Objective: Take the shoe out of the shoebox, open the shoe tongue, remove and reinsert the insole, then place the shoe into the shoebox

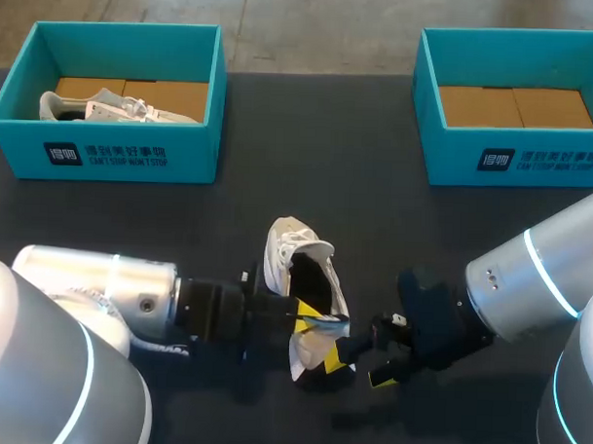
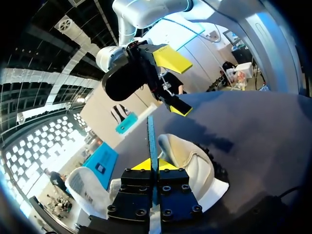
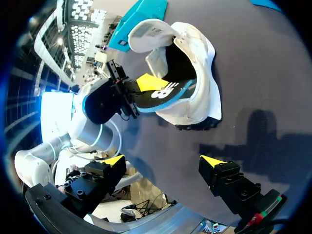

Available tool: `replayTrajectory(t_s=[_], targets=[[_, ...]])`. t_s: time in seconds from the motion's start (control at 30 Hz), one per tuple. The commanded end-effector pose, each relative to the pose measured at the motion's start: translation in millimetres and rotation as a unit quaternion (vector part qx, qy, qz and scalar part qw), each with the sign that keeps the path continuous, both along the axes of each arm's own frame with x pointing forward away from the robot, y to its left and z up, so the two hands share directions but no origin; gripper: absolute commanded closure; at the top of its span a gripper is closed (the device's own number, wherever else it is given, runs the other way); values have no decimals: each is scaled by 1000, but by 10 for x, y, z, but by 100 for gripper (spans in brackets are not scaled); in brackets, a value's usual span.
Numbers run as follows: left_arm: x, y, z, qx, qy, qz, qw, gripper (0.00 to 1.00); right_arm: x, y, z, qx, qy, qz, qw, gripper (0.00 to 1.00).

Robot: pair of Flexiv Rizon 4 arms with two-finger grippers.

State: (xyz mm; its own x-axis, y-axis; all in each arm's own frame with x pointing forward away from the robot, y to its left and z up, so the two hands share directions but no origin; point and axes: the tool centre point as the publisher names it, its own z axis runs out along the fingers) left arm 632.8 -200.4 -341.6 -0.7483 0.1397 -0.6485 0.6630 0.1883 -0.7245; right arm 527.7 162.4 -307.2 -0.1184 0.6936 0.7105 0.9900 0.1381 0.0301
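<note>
A white shoe (image 1: pixel 293 263) lies on the dark table between my two arms, its opening facing up. My left gripper (image 1: pixel 301 322) is shut on the black, blue-edged insole (image 1: pixel 324 323), which sticks partly out of the shoe's opening. In the left wrist view the insole (image 2: pixel 151 139) runs edge-on from between the shut fingers of my left gripper (image 2: pixel 153 165), with the shoe (image 2: pixel 190 163) just beside it. My right gripper (image 1: pixel 360 368) stands open near the shoe's heel, holding nothing. In the right wrist view its yellow fingertips (image 3: pixel 113 161) are spread wide, with the shoe (image 3: pixel 200 73) and insole (image 3: pixel 163 95) ahead.
A teal shoebox (image 1: pixel 114 152) at the back left holds another white shoe (image 1: pixel 106 106). A second teal shoebox (image 1: pixel 518 157) at the back right shows only a cardboard floor. Both arms lie low over the table's front.
</note>
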Motion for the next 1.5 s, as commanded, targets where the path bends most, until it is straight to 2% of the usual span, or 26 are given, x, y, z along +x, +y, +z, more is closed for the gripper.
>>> replayTrajectory(t_s=[0.03,0.27,0.53,0.6,0.63,0.67,0.7,0.87,1.13,1.27,1.37,1.4,1.47,1.5], targets=[[18,-6,-27,5,-5,8,1000,100,-19,9,2,-2,-1,-2,1000,0],[114,8,-92,18,-8,24,999,100,-19,9,2,-2,-1,-2,1000,0],[95,31,-65,16,-4,27,1000,100,-19,9,2,-2,-1,-2,1000,0],[82,36,-48,15,-4,27,1000,78,-19,9,2,-2,-1,-2,1000,0],[75,39,-39,14,-3,27,1000,71,-19,9,2,-2,-1,-2,1000,0],[69,41,-31,13,-2,27,1000,64,-19,9,2,-2,-1,-2,1000,0],[61,44,-24,12,-2,27,1000,63,-19,9,2,-2,-1,-2,1000,0],[21,46,19,9,-2,24,1000,67,-19,9,2,-2,-1,-2,1000,0],[-68,19,115,1,-5,11,1000,65,-19,9,2,-2,-1,-2,1000,0],[-85,15,145,0,-8,6,1000,68,-19,9,2,-2,-1,-2,1000,0],[-95,10,147,2,-10,2,1000,76,-19,9,2,-2,-1,-2,1000,0],[-99,7,146,3,-10,0,1000,82,-19,9,2,-2,-1,-2,1000,0],[-104,-1,139,4,-10,-3,1000,100,-19,9,2,-2,-1,-2,1000,0],[-105,-5,136,4,-10,-4,1000,100,-19,9,2,-2,-1,-2,1000,0]])
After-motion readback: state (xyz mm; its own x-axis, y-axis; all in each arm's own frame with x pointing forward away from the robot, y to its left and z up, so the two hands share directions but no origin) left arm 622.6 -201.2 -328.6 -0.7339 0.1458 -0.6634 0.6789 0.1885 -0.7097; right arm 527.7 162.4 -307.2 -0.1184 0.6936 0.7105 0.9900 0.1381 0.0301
